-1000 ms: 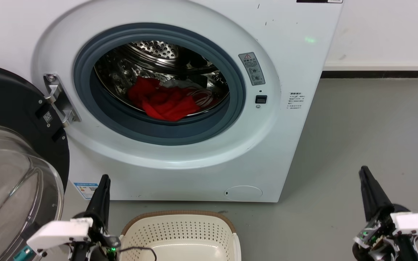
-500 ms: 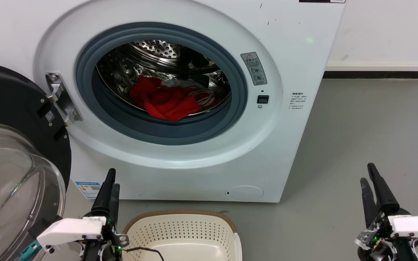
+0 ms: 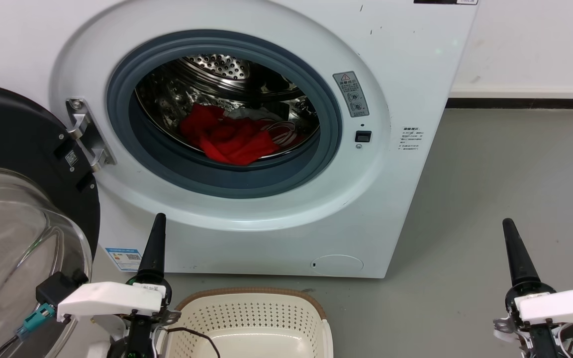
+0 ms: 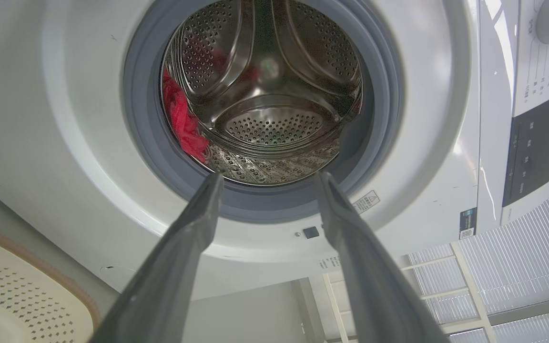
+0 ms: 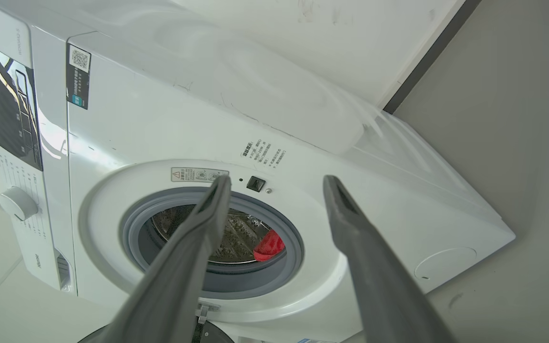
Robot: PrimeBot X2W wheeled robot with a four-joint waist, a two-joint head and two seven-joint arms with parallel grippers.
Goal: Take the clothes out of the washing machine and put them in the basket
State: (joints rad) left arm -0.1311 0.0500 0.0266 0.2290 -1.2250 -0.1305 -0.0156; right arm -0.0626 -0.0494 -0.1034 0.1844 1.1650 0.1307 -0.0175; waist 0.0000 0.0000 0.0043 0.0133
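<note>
Gaping left hand (image 4: 269, 176) reads edge-on from head.

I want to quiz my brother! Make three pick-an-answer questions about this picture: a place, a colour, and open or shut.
1. Where are the clothes? A on the floor; B in the drum; C on a shelf.
2. What colour is the big garment? A blue; B green; C red.
3. How is the washing machine door? A shut; B swung open; C taken off.
Answers: 1 B, they lie inside the steel drum; 2 C, the fabric is bright red; 3 B, it hangs open on its hinge.
</note>
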